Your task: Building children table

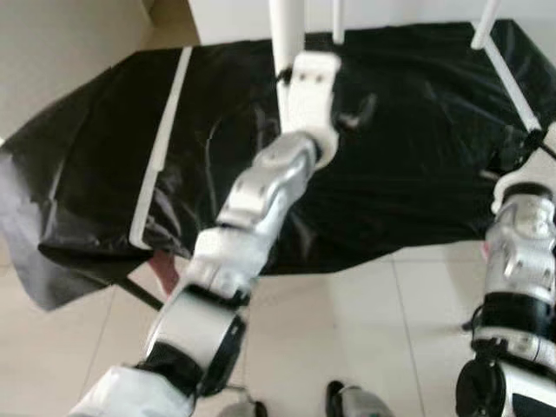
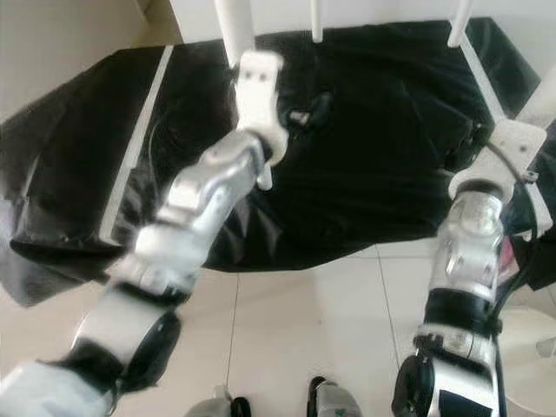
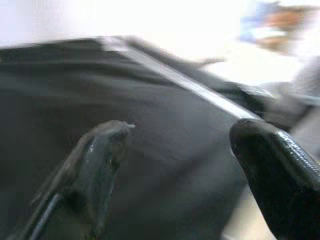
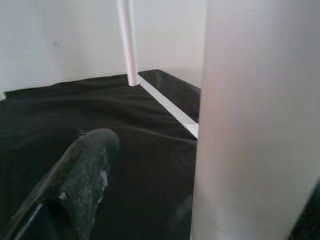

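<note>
The children's table [image 1: 417, 174] stands upright on its white legs, on a work table covered in black plastic. My left gripper [image 1: 352, 113] hovers over the middle of the work table, just right of the near white leg [image 1: 287, 30]; its fingers [image 3: 100, 160] are open with nothing between them. My right gripper [image 2: 508, 165] is at the work table's right edge. There a thick white leg [image 4: 255, 125] stands between its fingers, and the one clear finger [image 4: 80, 175] is apart from the leg. Another leg [image 4: 127, 40] rises at the far corner.
White strips of tape run along the left side [image 1: 161, 148] and right side [image 1: 512, 82] of the black cover. Pale floor tiles [image 1: 365, 321] lie in front of the table, with my feet [image 1: 356, 400] at the bottom. A white wall is behind.
</note>
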Motion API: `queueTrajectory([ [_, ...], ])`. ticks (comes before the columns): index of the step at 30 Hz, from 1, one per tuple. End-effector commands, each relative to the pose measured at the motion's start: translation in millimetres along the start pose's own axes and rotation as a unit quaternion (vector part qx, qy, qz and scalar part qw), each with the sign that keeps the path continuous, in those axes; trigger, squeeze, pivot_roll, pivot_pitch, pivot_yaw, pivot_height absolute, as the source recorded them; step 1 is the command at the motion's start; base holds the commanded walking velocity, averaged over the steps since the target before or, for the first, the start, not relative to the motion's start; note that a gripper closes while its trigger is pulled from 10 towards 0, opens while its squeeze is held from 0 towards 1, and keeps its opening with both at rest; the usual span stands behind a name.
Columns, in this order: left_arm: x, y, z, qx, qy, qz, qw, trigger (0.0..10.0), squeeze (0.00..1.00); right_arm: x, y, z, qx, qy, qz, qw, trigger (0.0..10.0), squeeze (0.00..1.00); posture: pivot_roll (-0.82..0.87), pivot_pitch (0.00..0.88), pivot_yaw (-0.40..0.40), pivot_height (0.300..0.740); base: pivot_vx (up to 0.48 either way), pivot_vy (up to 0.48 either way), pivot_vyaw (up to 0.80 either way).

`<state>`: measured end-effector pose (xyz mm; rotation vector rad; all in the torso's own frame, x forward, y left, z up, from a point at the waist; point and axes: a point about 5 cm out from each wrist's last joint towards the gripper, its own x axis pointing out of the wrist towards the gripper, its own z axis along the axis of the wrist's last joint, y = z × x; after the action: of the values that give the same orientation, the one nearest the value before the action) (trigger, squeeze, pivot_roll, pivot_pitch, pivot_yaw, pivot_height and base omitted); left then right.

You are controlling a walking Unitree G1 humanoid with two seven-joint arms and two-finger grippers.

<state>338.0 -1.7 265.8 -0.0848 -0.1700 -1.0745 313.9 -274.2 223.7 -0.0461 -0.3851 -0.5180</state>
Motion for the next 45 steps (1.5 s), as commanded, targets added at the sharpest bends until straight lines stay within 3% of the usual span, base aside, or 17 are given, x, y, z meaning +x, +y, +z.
queueTrajectory([
  [1, -8.0, -8.6, -0.4, -0.004, -0.003, -0.059, 0.998, 10.0, 1.00, -8.8, 4.5, -3.3, 0.005, 0.001, 0.012, 1.000, 10.0, 1.00, 0.02, 0.113, 0.063, 0.740, 0.000, 0.000, 0.00],
  [2, -8.0, -8.6, -0.4, -0.004, -0.003, -0.059, 0.998, 10.0, 1.00, -8.8, 4.5, -3.3, 0.005, 0.001, 0.012, 1.000, 10.0, 1.00, 0.02, 0.113, 0.063, 0.740, 0.000, 0.000, 0.00],
  [3, -26.6, -8.6, -9.9, -0.028, 0.008, -0.066, 0.997, 10.0, 0.73, -17.8, -0.4, -10.3, -0.009, 0.010, 0.008, 1.000, 10.0, 1.00, 0.02, 0.113, 0.061, 0.740, 0.000, 0.000, 0.00],
  [4, -36.9, -11.7, -12.6, -0.050, 0.005, -0.078, 0.996, 10.0, 0.73, -22.4, -2.7, -14.2, -0.013, 0.016, 0.004, 1.000, 10.0, 1.00, 0.02, 0.113, 0.061, 0.740, 0.000, 0.000, 0.00],
  [7, -36.9, -11.7, -12.6, -0.050, 0.005, -0.078, 0.996, 10.0, 0.73, -22.4, -2.7, -14.2, -0.013, 0.016, 0.004, 1.000, 10.0, 1.00, 0.02, 0.113, 0.061, 0.740, 0.000, 0.000, 0.00],
  [8, -47.5, -18.3, -14.4, -0.050, 0.004, -0.094, 0.994, 10.0, 0.00, -26.9, -4.8, -15.7, -0.016, 0.015, -0.001, 1.000, 10.0, 0.72, 0.02, 0.116, 0.058, 0.740, 0.000, 0.000, 0.00],
  [9, -56.6, -25.0, -15.8, -0.054, -0.001, -0.108, 0.993, 10.0, 0.00, -31.4, -6.5, -17.5, -0.015, 0.016, -0.006, 1.000, 10.0, 0.00, 0.03, 0.119, 0.056, 0.740, 0.000, 0.000, 0.00],
  [15, -82.9, -36.1, -30.5, -0.060, 0.000, -0.113, 0.992, 10.0, 0.00, -48.6, -7.1, -26.4, 0.002, 0.032, -0.027, 0.999, 10.0, 0.00, 0.03, 0.121, 0.055, 0.740, 0.000, 0.000, 0.00],
  [18, -97.1, -37.5, -38.5, -0.087, -0.010, -0.118, 0.989, 10.0, 0.00, -57.1, -6.3, -30.3, 0.000, 0.041, -0.030, 0.999, 10.0, 0.00, 0.04, 0.118, 0.058, 0.740, 0.000, 0.000, 0.00],
  [19, -107.1, -38.4, -45.0, -0.093, -0.013, -0.110, 0.989, 10.0, 0.00, -63.6, -7.4, -32.5, -0.003, 0.046, -0.030, 0.998, 10.0, 0.00, 0.04, 0.118, 0.058, 0.740, 0.000, 0.000, 0.00],
  [23, -117.6, -36.9, -54.4, -0.089, -0.001, -0.078, 0.993, 10.0, 0.00, -72.9, -9.3, -35.9, -0.018, 0.052, -0.024, 0.998, 10.0, 0.00, 0.04, 0.115, 0.058, 0.740, 0.000, 0.000, 0.00],
  [29, -133.3, -35.7, -63.1, -0.099, 0.005, -0.041, 0.994, 10.0, 0.00, -92.3, -2.2, -42.4, -0.023, 0.060, 0.029, 0.998, 10.0, 0.00, 0.04, 0.105, 0.058, 0.740, 0.000, 0.000, 0.00],
  [32, -151.8, -30.6, -76.7, -0.099, 0.008, 0.016, 0.995, 10.0, 0.00, -118.0, 9.0, -55.8, -0.030, 0.078, 0.099, 0.992, 10.0, 0.00, 0.04, 0.096, 0.052, 0.740, 0.000, 0.000, 0.00],
  [34, -151.8, -30.6, -76.7, -0.099, 0.008, 0.016, 0.995, 10.0, 0.00, -118.0, 9.0, -55.8, -0.030, 0.078, 0.099, 0.992, 10.0, 0.00, 0.04, 0.096, 0.052, 0.740, 0.000, 0.000, 0.00],
  [37, -166.8, -31.8, -94.2, -0.105, 0.032, 0.032, 0.993, 10.0, 0.00, -135.7, 17.1, -67.8, -0.027, 0.094, 0.168, 0.981, 10.0, 0.00, 0.04, 0.089, 0.050, 0.740, 0.000, 0.000, 0.00],
  [40, -181.2, -36.1, -116.3, -0.081, 0.074, 0.041, 0.993, 10.0, 0.00, -153.7, 19.1, -86.4, -0.034, 0.134, 0.246, 0.959, 10.0, 0.00, 0.03, 0.082, 0.047, 0.740, 0.000, 0.000, 0.00],
  [45, -195.7, -35.8, -144.7, -0.060, 0.127, 0.066, 0.988, 10.0, 0.00, -164.4, 9.4, -108.3, -0.066, 0.173, 0.282, 0.941, 10.0, 0.00, 0.03, 0.074, 0.041, 0.740, 0.000, 0.000, 0.00],
])
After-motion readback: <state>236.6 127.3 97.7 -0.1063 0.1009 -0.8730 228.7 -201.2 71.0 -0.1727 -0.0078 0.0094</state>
